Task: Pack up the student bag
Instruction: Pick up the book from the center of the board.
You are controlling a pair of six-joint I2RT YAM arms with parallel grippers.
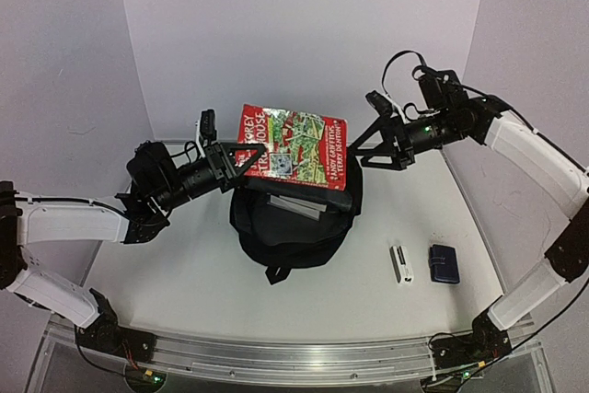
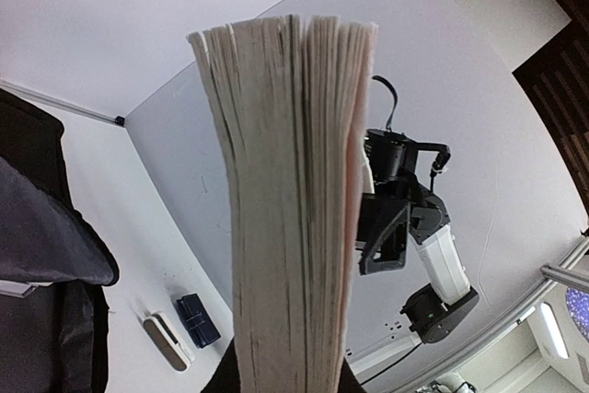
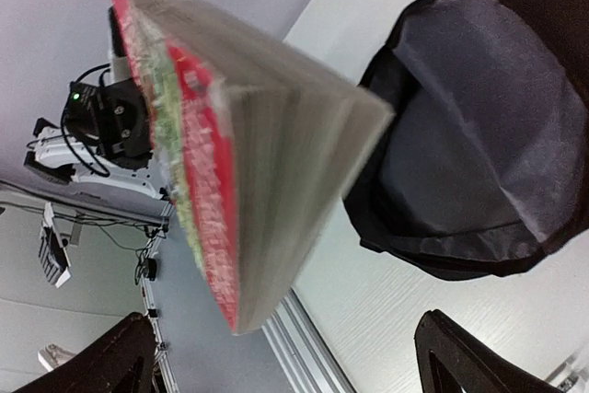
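Okay, I have the book (image 1: 293, 146) in the air over the bag (image 1: 291, 235), pinched at its left edge by the left gripper (image 1: 241, 161). From the left wrist I see only the page block rising out of the grip, so I judge the hold from the overhead view, where nothing else carries the book. The right gripper (image 1: 361, 148) sits just off the book's right end with its fingers (image 3: 465, 361) spread wide, and the right wrist view shows neither one touching cover or pages. As I read it, the step is to get the book down into the bag. A thick book held by one edge will want to sag or swivel, so I would move slowly. I'd tip it so a narrow edge leads, then line that edge up with the mouth before dropping any height. The soft rim could fold under the book, so I would aim for the grey lining rather than the black lip. I would keep the right arm clear, or use it to hold the rim back. The bag lies on the table directly under the book, between the two grippers in the overhead view and below both of them. Its mouth sits beneath the book's middle, and I see no contact between book and fabric.
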